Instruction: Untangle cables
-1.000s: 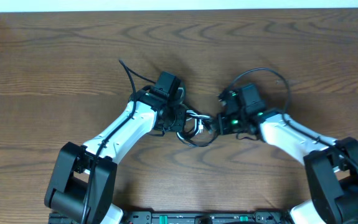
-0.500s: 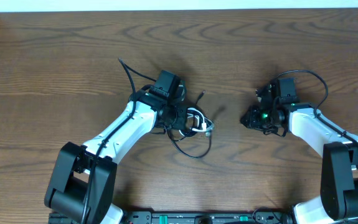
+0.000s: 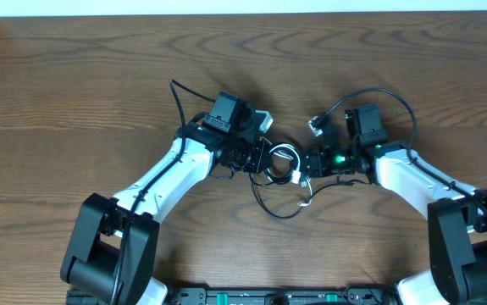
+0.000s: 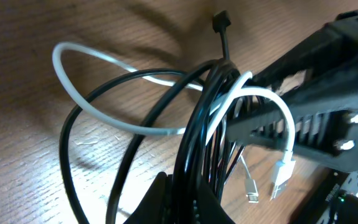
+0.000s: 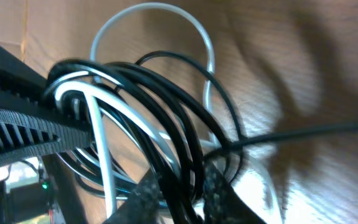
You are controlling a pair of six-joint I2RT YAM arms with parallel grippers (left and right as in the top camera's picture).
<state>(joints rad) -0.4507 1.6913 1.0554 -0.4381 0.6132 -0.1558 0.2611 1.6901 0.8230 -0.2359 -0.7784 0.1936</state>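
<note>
The black cable (image 3: 279, 213) and the white cable (image 3: 287, 152) hang as one tangled bundle between my two grippers at mid-table. My left gripper (image 3: 262, 158) is shut on the black coils from the left; in the left wrist view its jaws (image 4: 191, 190) pinch several black strands (image 4: 194, 124), with the white cable (image 4: 73, 93) looping out to the left. My right gripper (image 3: 309, 161) meets the bundle from the right; in the right wrist view its fingers (image 5: 188, 186) close round black strands (image 5: 166, 112), and a white loop (image 5: 154, 12) rises above.
Two small plug ends (image 4: 266, 183) dangle under the bundle, and a black plug (image 4: 221, 22) sticks up behind it. A white plug (image 3: 305, 203) hangs above the wooden table (image 3: 74, 85). The right arm's own thick black cable (image 3: 379, 95) arcs above its wrist.
My right gripper, which had pulled away to the right half a second ago, has come back in to the bundle. My left gripper has shifted slightly right, and the black loop hangs lower.
</note>
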